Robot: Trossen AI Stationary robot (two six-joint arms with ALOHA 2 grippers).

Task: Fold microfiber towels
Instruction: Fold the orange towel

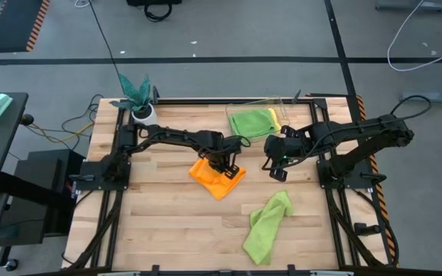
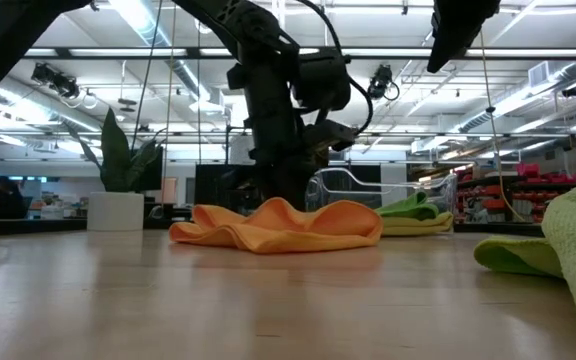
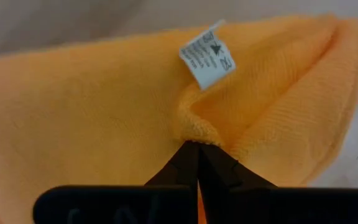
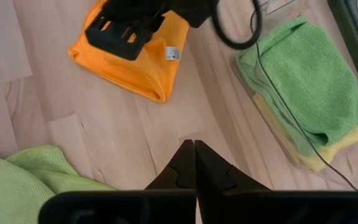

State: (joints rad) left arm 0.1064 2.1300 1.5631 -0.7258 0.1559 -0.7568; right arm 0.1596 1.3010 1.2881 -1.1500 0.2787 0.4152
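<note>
Layout relative to the jaws. The left gripper [image 1: 225,164] is resting closed on the part-folded towel [image 1: 216,176], whose label [image 3: 207,55] is lying just beyond the jaw tips. The right gripper [image 1: 277,170] is hanging closed above bare table [image 1: 167,222]: stacked towels [image 1: 255,123] behind it, a crumpled towel [image 1: 265,226] in front.

From overhead I saw my left gripper [image 1: 226,164] down on the orange towel [image 1: 216,177], which lay partly folded near the middle of the wooden surface [image 1: 167,222]; its fingers looked pinched on the cloth, though the arm hid the contact. My right gripper [image 1: 276,170] hovered just beside it, over bare wood. A green towel [image 1: 255,123] sat folded on a yellow one [image 1: 274,117] at the far edge. Another green towel [image 1: 266,225] lay rumpled nearer me. A teal plant [image 1: 135,91] stood at the far left corner.
</note>
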